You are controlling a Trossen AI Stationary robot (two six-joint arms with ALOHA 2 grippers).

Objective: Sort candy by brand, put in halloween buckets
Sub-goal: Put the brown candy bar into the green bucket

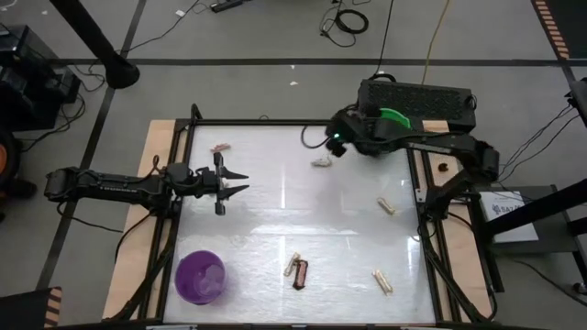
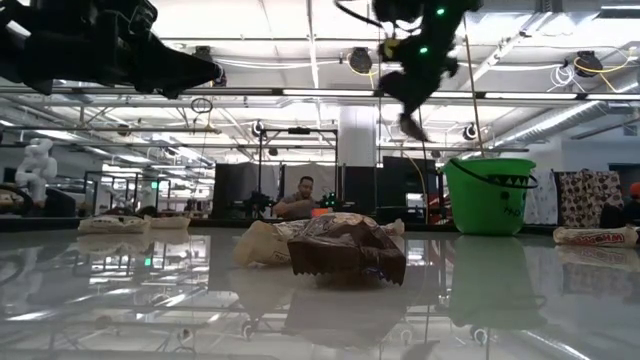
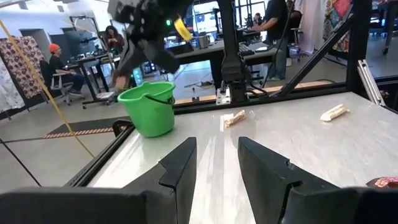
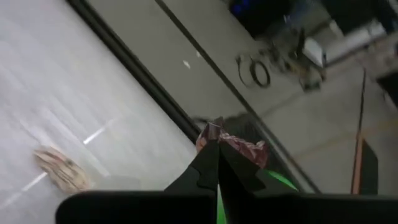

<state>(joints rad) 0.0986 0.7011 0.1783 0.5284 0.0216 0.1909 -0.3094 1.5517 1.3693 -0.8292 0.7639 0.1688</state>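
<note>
Item: my right gripper [image 4: 216, 149], clamped on a dark red-brown candy [image 4: 239, 148] beside the green bucket [image 1: 395, 116]. Risk: early release drops it outside the rim (thin pinch). Left gripper [image 1: 237, 181] apart, far from that bucket.

High view: looks straight down from above on the whole table [image 1: 303, 229], both arms and the surrounding floor; farthest of the four.
Low view: sits at tabletop height, faces level across the glossy surface into the room; a dark-wrapped candy [image 2: 345, 250] lies very near its lens.
Left wrist view: looks forward past its own two dark fingers [image 3: 180, 171], low over the table, toward the green bucket [image 3: 149, 109] and the room with people behind.
Right wrist view: tilted downward from a height, over the table edge and floor cables (blurred).
Shared: the green bucket appears in the low, left wrist and, partly hidden, high views.
</note>
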